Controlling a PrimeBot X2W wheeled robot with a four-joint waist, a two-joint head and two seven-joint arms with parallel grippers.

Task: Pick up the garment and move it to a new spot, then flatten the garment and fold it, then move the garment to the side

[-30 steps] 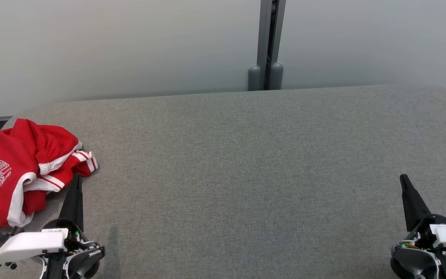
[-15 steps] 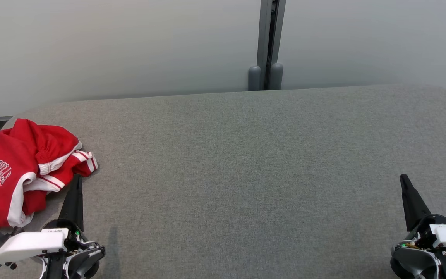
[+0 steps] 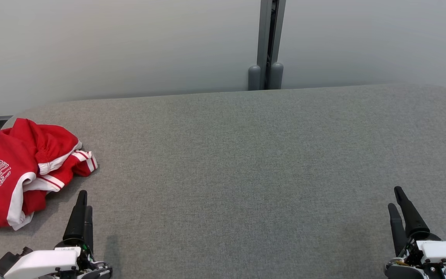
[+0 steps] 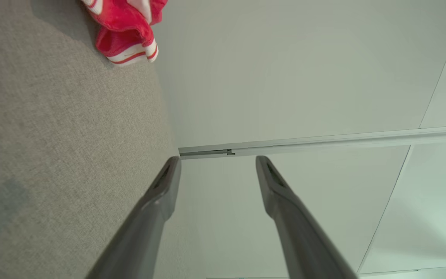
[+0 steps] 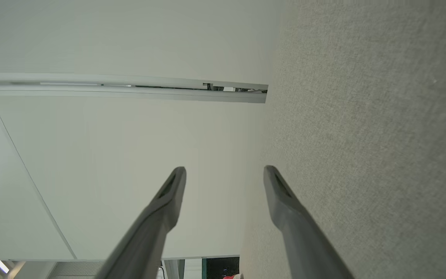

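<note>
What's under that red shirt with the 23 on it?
The red garment lies crumpled on the gray table, so that fabric top is beneath it. Whether anything else hides under its bunched folds cannot be seen; the cloth covers that spot.

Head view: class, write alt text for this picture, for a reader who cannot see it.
A crumpled red and white garment printed with 23 lies at the far left of a grey fabric-covered table. The left gripper is near it without touching, the right gripper at lower right, both open and empty. A pale wall stands behind.
</note>
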